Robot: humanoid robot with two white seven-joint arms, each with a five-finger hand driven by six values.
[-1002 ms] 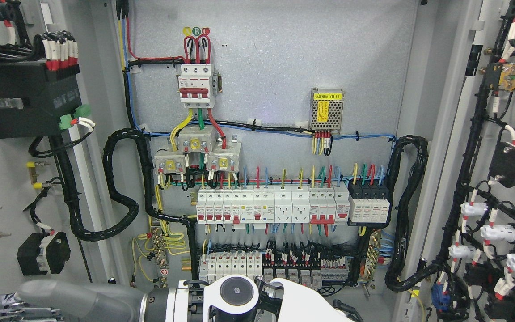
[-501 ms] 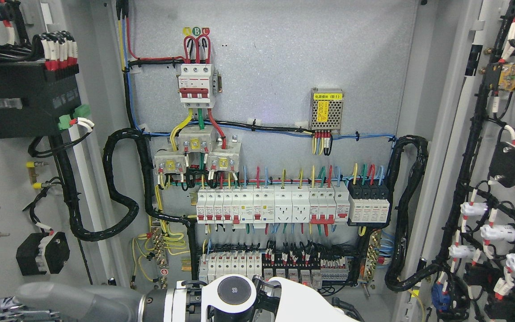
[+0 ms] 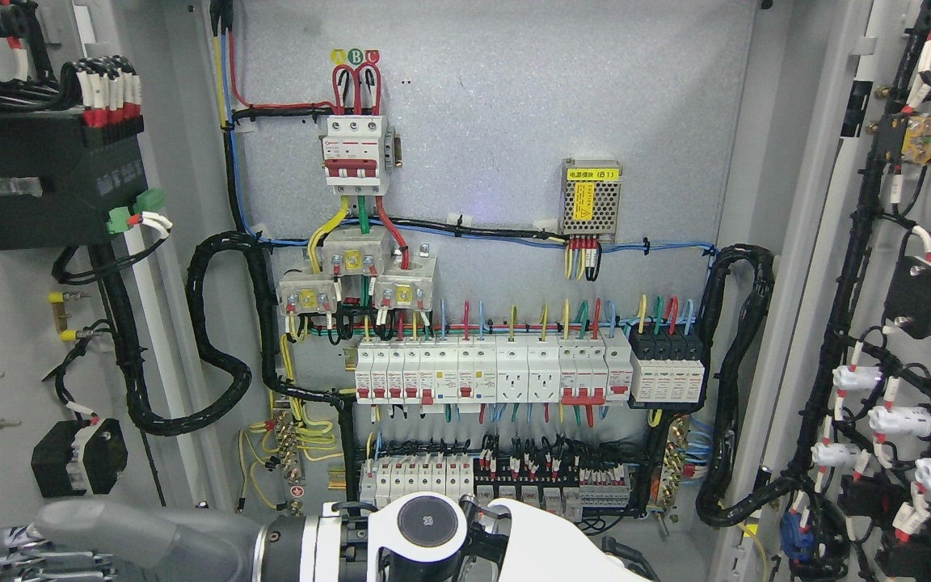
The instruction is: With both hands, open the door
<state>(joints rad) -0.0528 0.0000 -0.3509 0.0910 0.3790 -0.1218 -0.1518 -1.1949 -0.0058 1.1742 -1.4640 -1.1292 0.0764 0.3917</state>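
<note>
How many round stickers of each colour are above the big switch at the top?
yellow sticker: 1
green sticker: 1
red sticker: 1
Total: 3

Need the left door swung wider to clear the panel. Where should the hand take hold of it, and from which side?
Probably its free vertical edge, which lies out of frame past the picture's left border, approached from the outside. The left door shows only flat sheet with no handle, and its inner face carries a black module and a wire loom that a grip there would snag.
</note>
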